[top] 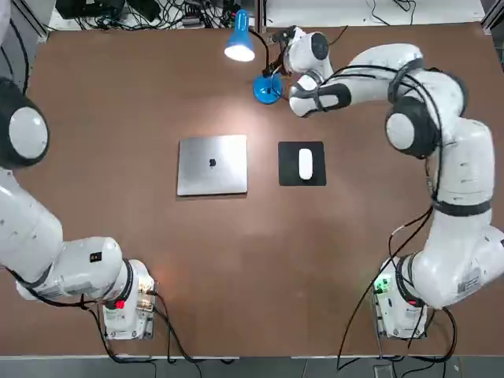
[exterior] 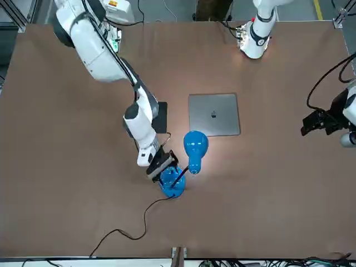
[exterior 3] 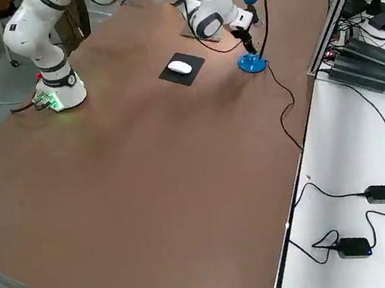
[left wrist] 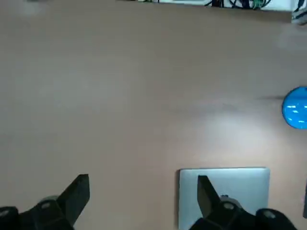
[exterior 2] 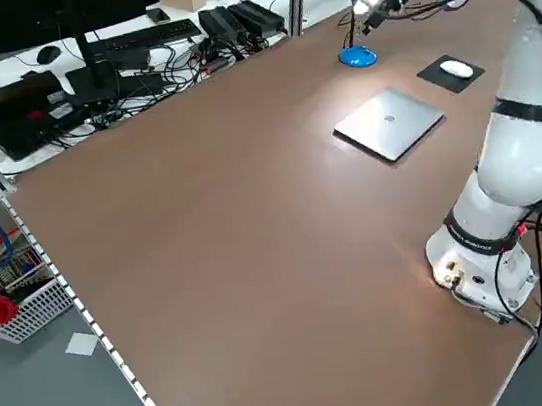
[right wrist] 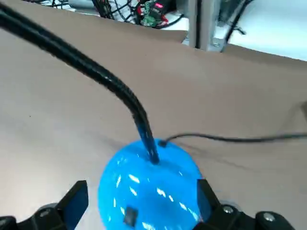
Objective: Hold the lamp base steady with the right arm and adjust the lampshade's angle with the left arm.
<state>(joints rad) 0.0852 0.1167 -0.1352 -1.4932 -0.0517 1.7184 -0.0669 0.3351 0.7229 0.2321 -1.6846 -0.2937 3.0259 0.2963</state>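
The lamp base (right wrist: pixel 151 191) is glossy blue plastic that throws back small highlights; its stem (right wrist: pixel 96 79) is smooth, shiny black. The lampshade (exterior: pixel 195 146) has the same glossy blue finish. The table (top: pixel 118 118) is matt brown. The laptop (top: pixel 212 164) looks like brushed grey metal, the mousepad (top: pixel 302 164) matt black.

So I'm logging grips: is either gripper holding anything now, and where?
Nothing is held. The right gripper stands open above the lamp base, not clamping it; the left gripper hangs open above the table.
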